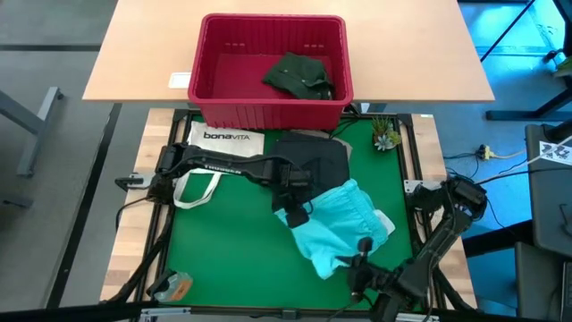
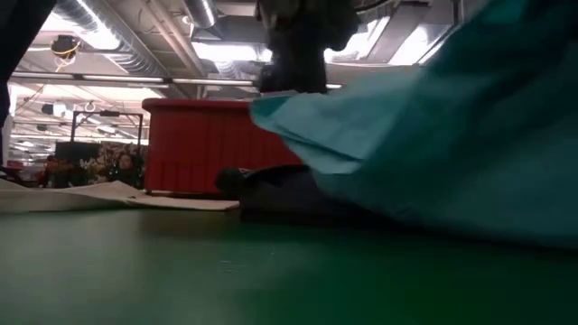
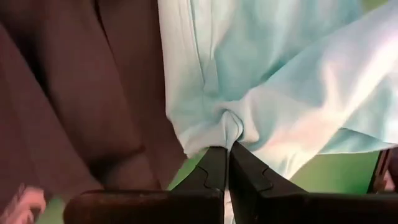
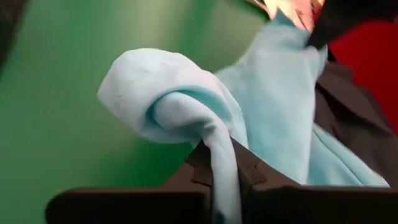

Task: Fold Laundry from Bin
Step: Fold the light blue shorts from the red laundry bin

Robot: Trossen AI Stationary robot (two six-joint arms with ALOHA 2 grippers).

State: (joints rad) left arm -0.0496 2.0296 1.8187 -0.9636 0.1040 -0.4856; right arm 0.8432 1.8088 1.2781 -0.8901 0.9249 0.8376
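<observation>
left tool point(image 3: 227, 163) | pinching turquoise garment point(image 1: 335, 228) | right tool point(image 4: 225, 168) | pinching its other end

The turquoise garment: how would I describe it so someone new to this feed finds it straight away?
Start at the red bin at the table's far edge and come toward the near side of the green mat. The turquoise garment lies there, partly over a dark grey garment, pinched by the left hand and right hand. It is the only pale blue-green cloth.
</observation>
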